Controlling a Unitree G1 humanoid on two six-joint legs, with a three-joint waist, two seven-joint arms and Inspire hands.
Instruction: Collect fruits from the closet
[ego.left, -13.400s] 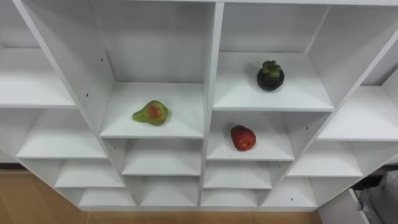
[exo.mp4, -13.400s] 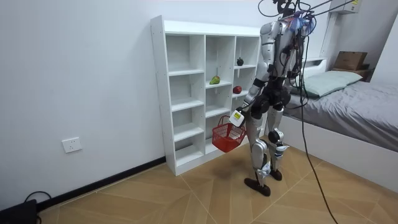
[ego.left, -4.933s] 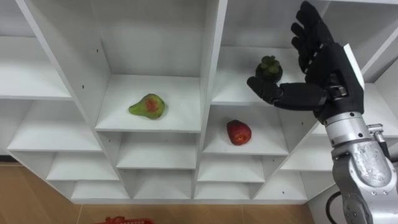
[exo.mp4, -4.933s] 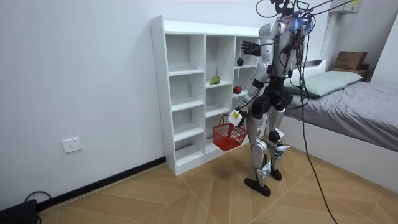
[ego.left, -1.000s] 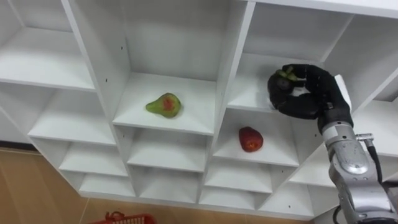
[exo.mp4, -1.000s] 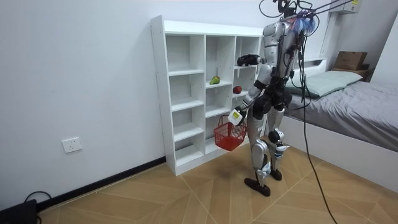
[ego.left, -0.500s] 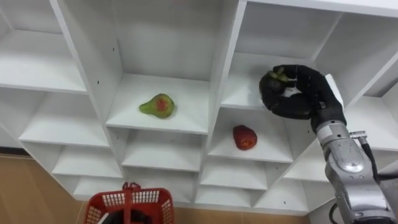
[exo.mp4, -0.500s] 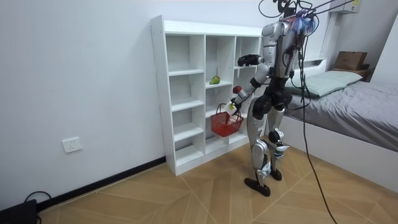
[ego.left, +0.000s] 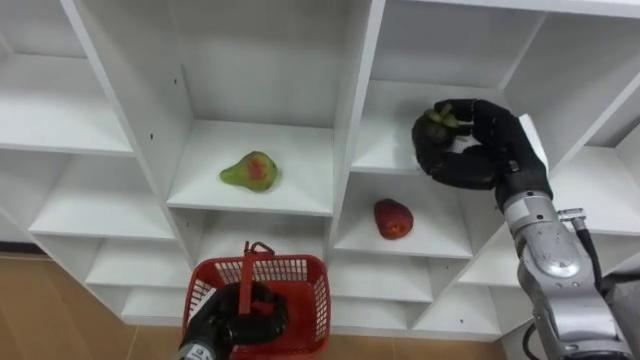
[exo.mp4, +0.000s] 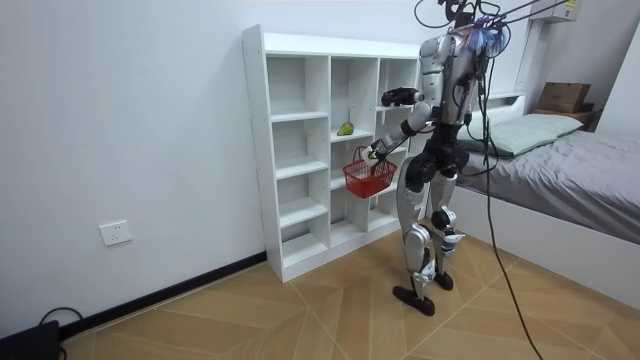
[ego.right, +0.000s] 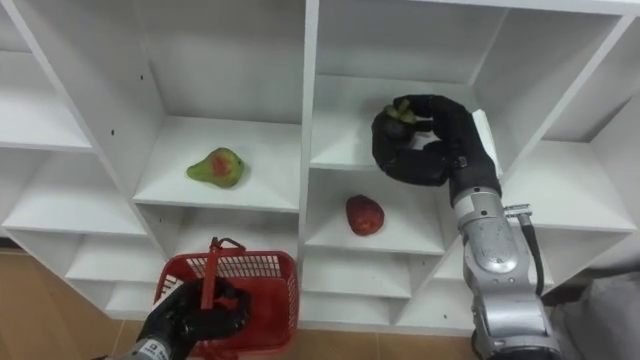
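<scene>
The right robot hand curls round the dark fruit and covers all but its green top. The left robot hand hides part of the red basket's front wall, and the lower edge cuts off its arm. The closet runs past every edge but the lower one. In the room view the green fruit is too small to tell its kind.

I can read no words, numbers or signs on the shelves or on anything near my hands. A small yellow label at the top of the room view's right side carries dark print, but it is too small to make out.
</scene>
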